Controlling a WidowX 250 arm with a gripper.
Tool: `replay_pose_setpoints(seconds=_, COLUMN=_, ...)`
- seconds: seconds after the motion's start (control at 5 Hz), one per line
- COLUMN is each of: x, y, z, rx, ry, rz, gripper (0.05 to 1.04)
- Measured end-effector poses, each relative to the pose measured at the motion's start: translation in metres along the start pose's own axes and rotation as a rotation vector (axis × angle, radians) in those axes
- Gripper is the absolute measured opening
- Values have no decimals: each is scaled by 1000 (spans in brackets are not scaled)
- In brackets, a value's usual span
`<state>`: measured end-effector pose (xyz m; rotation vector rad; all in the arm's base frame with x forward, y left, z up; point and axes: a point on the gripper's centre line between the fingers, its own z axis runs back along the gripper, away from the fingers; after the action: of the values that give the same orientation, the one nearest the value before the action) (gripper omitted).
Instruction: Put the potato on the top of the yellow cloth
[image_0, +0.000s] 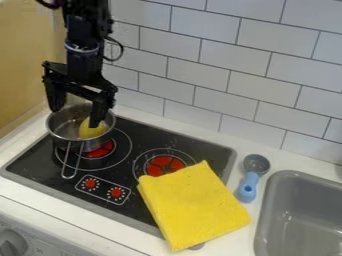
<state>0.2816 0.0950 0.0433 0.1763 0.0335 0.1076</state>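
The black gripper (75, 116) hangs over the metal pot (59, 143), its claw spread wide and gripping nothing. The potato (90, 131) — yellow, like the cloth — sits inside the pot, beneath one fingertip. The yellow cloth (194, 205) lies across the stove's (137, 135) edge and the counter (127, 227) (the blue-handled scoop (248, 186) rests just beside it).

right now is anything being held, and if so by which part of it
Nothing is held: the end effector is open over the metal pot, and the yellow potato lies inside the pot, close by one fingertip.
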Motion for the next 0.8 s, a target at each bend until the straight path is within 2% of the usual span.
replay_pose_setpoints(seconds=0.4, x=8, y=9, z=-19, rx=-7, ry=28, rz=24, gripper=999)
replay_pose_setpoints(seconds=0.8, x=15, y=3, z=-31, rx=-31, ry=27, rz=3, gripper=984)
